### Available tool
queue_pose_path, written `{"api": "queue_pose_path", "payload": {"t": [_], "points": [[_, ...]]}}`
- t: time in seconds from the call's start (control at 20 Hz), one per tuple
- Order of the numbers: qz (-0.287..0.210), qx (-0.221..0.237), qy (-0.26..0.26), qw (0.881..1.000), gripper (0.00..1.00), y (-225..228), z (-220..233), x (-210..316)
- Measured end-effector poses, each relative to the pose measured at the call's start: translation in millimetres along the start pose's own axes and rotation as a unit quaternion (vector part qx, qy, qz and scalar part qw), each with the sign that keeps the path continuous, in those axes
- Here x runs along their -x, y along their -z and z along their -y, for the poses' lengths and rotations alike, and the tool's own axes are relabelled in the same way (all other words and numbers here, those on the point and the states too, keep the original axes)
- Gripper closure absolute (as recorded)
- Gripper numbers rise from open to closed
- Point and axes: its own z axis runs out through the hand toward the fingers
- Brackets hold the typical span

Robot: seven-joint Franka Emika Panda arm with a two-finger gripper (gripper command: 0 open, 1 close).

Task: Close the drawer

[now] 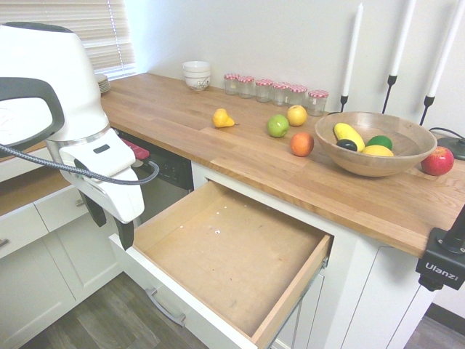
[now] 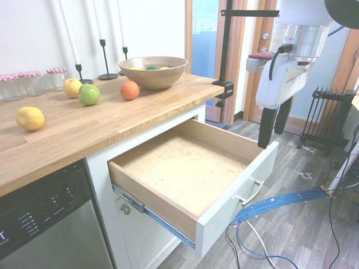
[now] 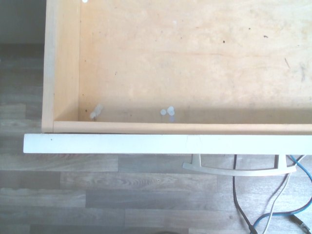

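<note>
Drawer: pulled well out from under the desk; its brown board bottom and light wood sides are exposed in the drawer (image 1: 229,251).
Front: a white panel (image 2: 216,225), with a curved silver handle (image 2: 252,193) fixed on its outer face.
Runner: a metal rail (image 2: 154,215) is bared along the side of the drawer.
Bottom: a few small pale specks (image 3: 170,110) are seen inside the drawer, close to its front.
Fingers: the dark fingers (image 1: 125,233) are spread apart, pointed down, with nothing held between them; they are held near the front of the drawer, toward one end.
Desk: the wooden desk (image 1: 174,120) is set above and behind the drawer.
Bowl: a wooden bowl (image 1: 374,166) with fruit is placed on the desk, behind the drawer.
Loose fruit: a green apple (image 1: 277,126), an orange (image 1: 302,144) and a yellow pear (image 1: 222,118) are laid out behind the drawer.
Jars: glass jars (image 1: 264,91) with red-and-white lids are lined up farther behind the drawer.
Dishwasher: a dark-paneled dishwasher (image 2: 50,216) is fitted beside the drawer, under the desk.
</note>
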Motion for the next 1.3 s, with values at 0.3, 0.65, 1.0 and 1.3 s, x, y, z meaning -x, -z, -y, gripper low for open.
{"api": "queue_pose_path", "payload": {"t": [0.3, 0.65, 1.0, 1.3], "points": [[0.0, 0.006, 0.003, 1.0, 0.0, -10, -6, 4], [0.004, 0.018, -0.015, 1.0, 0.0, -64, -47, 12], [0.023, 0.032, -0.018, 0.999, 0.0, -136, -69, -6], [0.04, 0.042, -0.012, 0.998, 0.0, -200, -79, -13]]}}
